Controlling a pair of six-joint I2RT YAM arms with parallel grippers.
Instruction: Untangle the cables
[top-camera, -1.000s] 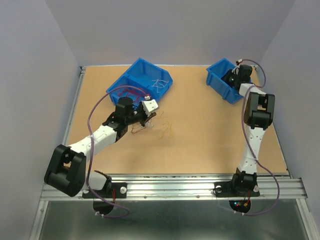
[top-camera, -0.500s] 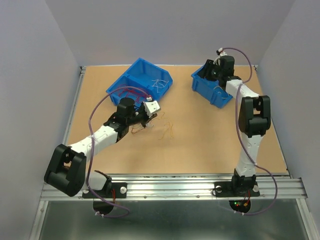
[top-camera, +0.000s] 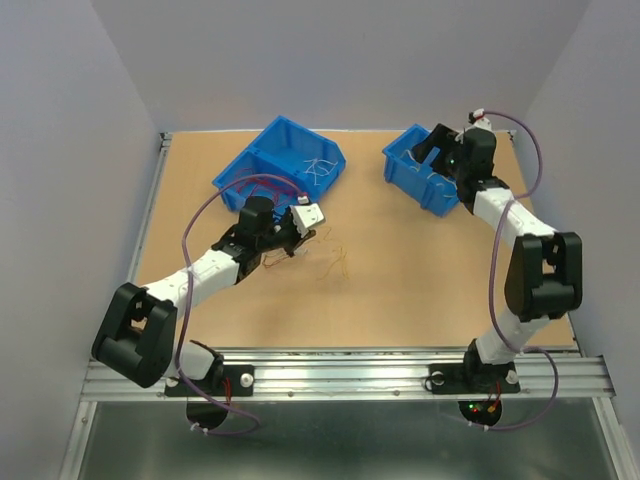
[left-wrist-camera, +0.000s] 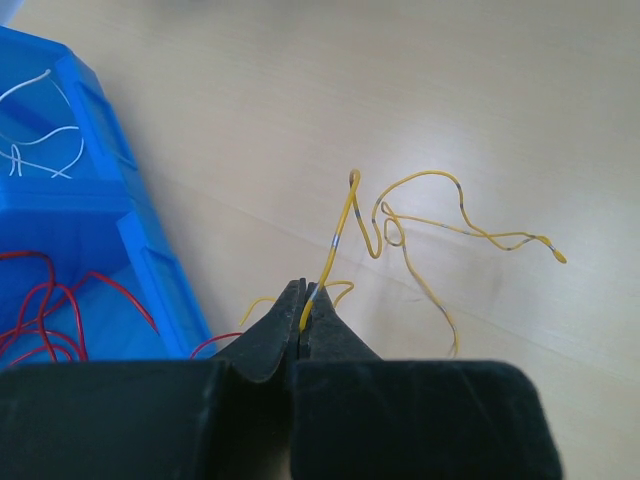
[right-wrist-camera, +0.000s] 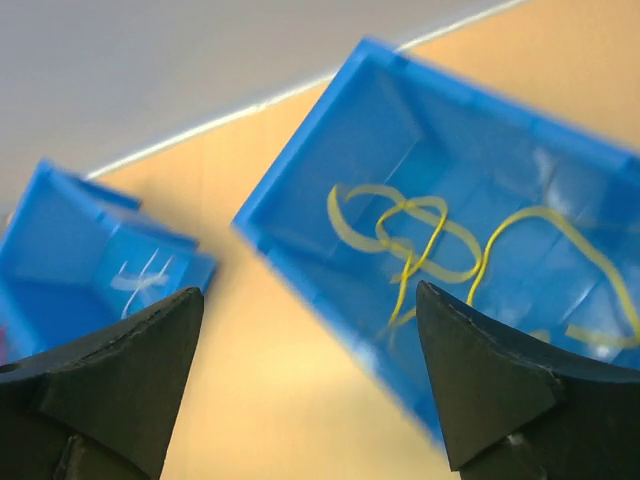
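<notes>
A small tangle of yellow and red cables (top-camera: 328, 255) lies on the table in front of my left gripper (top-camera: 303, 226). In the left wrist view, that gripper (left-wrist-camera: 305, 293) is shut on one end of a curly yellow cable (left-wrist-camera: 420, 215), which trails away over the wood. A red cable (left-wrist-camera: 215, 343) peeks out beside the left finger. My right gripper (top-camera: 443, 152) hovers open over the small blue bin (top-camera: 405, 172). In the right wrist view its jaws (right-wrist-camera: 308, 295) stand wide apart with nothing between them, and loops of yellow cable (right-wrist-camera: 420, 235) lie in that bin (right-wrist-camera: 450, 120).
A two-compartment blue bin (top-camera: 285, 160) stands at the back centre-left, close to my left gripper. It holds red cables (left-wrist-camera: 45, 315) in the near compartment and white cables (left-wrist-camera: 40, 140) in the far one. The table's back edge runs just behind both bins.
My right gripper has opened, and its arm swung left and back to the right over the small bin. That bin has slid a little leftward. My left gripper stays shut on the yellow cable.
</notes>
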